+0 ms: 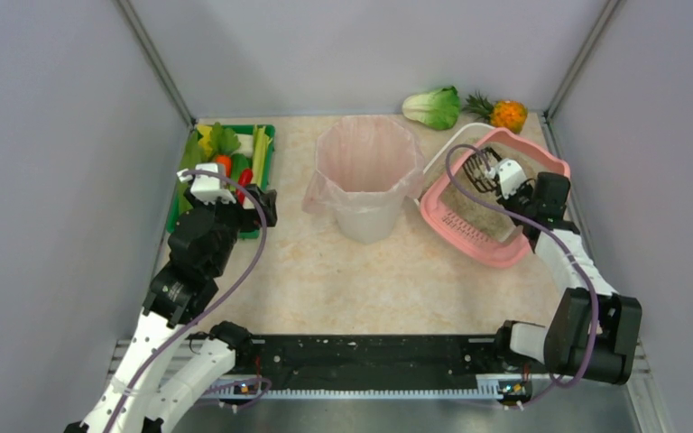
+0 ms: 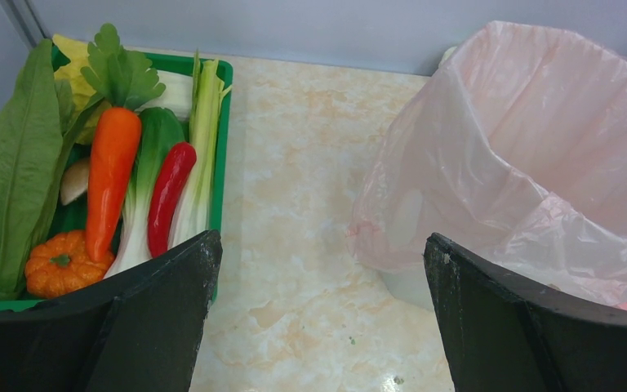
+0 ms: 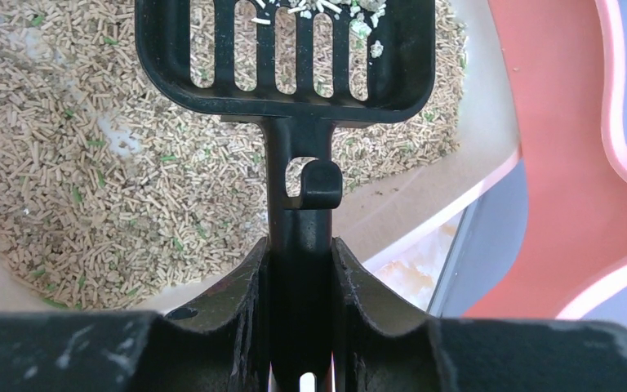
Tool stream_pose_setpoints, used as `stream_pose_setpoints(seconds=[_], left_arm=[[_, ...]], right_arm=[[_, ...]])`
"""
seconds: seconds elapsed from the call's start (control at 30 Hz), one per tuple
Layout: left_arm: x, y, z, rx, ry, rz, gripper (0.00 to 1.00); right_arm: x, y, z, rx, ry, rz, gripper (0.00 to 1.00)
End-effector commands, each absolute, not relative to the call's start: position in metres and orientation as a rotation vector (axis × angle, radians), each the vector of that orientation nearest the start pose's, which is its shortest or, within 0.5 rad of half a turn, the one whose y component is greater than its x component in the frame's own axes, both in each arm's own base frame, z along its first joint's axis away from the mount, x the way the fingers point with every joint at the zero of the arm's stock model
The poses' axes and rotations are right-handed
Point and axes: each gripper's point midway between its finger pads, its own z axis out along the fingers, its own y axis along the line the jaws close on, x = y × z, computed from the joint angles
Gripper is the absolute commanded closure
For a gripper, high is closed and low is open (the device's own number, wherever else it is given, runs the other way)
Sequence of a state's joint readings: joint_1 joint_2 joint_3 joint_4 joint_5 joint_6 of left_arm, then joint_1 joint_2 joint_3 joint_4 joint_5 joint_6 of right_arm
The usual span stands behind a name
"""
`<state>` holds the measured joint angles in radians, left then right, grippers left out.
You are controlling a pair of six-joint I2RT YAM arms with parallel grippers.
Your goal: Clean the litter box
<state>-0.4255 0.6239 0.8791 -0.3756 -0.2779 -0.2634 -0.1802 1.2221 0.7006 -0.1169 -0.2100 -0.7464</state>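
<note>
The pink litter box [image 1: 469,236] sits at the right of the table, holding beige pellets [image 3: 90,180] with green flecks. My right gripper [image 3: 300,253] is shut on the handle of a black slotted scoop [image 3: 286,57]. The scoop [image 1: 479,169] hangs above the pellets, with a few white and green bits lying on its slots. My left gripper [image 2: 318,269] stands wide open above the bare tabletop, between the green tray and the bin, with nothing between its fingers [image 2: 171,302].
A white bin with a pink liner [image 1: 367,171] stands mid-table, left of the litter box. A green tray of toy vegetables [image 1: 235,158] lies at the back left. A lettuce [image 1: 433,106] and a pineapple [image 1: 505,114] rest by the back wall.
</note>
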Motion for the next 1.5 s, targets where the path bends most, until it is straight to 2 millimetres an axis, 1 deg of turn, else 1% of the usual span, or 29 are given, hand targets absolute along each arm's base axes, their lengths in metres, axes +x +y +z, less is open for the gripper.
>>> stream_pose_setpoints(seconds=[0.0,0.13,0.17,0.2,0.27,0.33,0.4,0.47,0.53,0.6,0.63,0.8,0.87,1.0,1.1,1.17,1.23,1.37,1.47], left_arm=[[0.258,-0.077,0.334,-0.080,1.644,-0.306,0.01],[0.257,-0.075,0.333,-0.084,1.643,-0.299,0.01],[0.257,-0.075,0.333,-0.084,1.643,-0.299,0.01],[0.256,-0.075,0.334,-0.085,1.642,-0.300,0.01],[0.257,-0.075,0.333,-0.086,1.644,-0.300,0.01],[0.257,-0.075,0.332,-0.087,1.645,-0.302,0.01],[0.257,-0.075,0.333,-0.087,1.643,-0.305,0.01],[0.257,-0.075,0.334,-0.087,1.640,-0.303,0.01],[0.257,-0.074,0.334,-0.086,1.638,-0.300,0.01],[0.257,-0.075,0.334,-0.085,1.638,-0.300,0.01],[0.257,-0.075,0.335,-0.086,1.636,-0.301,0.01],[0.258,-0.076,0.335,-0.079,1.636,-0.305,0.01],[0.259,-0.078,0.335,-0.081,1.638,-0.312,0.01],[0.260,-0.080,0.334,-0.078,1.638,-0.324,0.01],[0.259,-0.080,0.334,-0.078,1.638,-0.324,0.01],[0.259,-0.079,0.334,-0.080,1.639,-0.321,0.01],[0.258,-0.079,0.333,-0.080,1.639,-0.321,0.01],[0.259,-0.079,0.332,-0.082,1.642,-0.319,0.01],[0.258,-0.077,0.332,-0.084,1.642,-0.315,0.01]], right_arm=[[0.358,-0.064,0.135,-0.628,2.021,-0.344,1.00],[0.357,-0.058,0.131,-0.611,2.011,-0.296,1.00],[0.359,-0.060,0.135,-0.587,1.997,-0.306,1.00],[0.360,-0.057,0.136,-0.585,1.989,-0.286,1.00],[0.361,-0.048,0.139,-0.597,1.965,-0.224,1.00],[0.364,-0.048,0.143,-0.560,1.949,-0.206,1.00],[0.365,-0.050,0.142,-0.544,1.955,-0.208,1.00],[0.364,-0.046,0.142,-0.541,1.952,-0.172,1.00],[0.365,-0.053,0.146,-0.488,1.941,-0.188,1.00],[0.362,-0.052,0.151,-0.434,1.898,-0.114,1.00],[0.361,-0.055,0.152,-0.427,1.905,-0.126,1.00],[0.359,-0.055,0.157,-0.448,1.914,-0.125,1.00],[0.360,-0.048,0.161,-0.470,1.882,-0.093,1.00],[0.363,-0.042,0.159,-0.496,1.916,-0.035,1.00],[0.367,-0.045,0.168,-0.501,1.906,-0.070,1.00],[0.365,-0.039,0.167,-0.547,1.936,-0.087,1.00],[0.368,-0.037,0.174,-0.575,1.940,-0.107,1.00],[0.377,-0.039,0.187,-0.565,1.937,-0.130,1.00],[0.380,-0.042,0.185,-0.563,1.966,-0.150,1.00]])
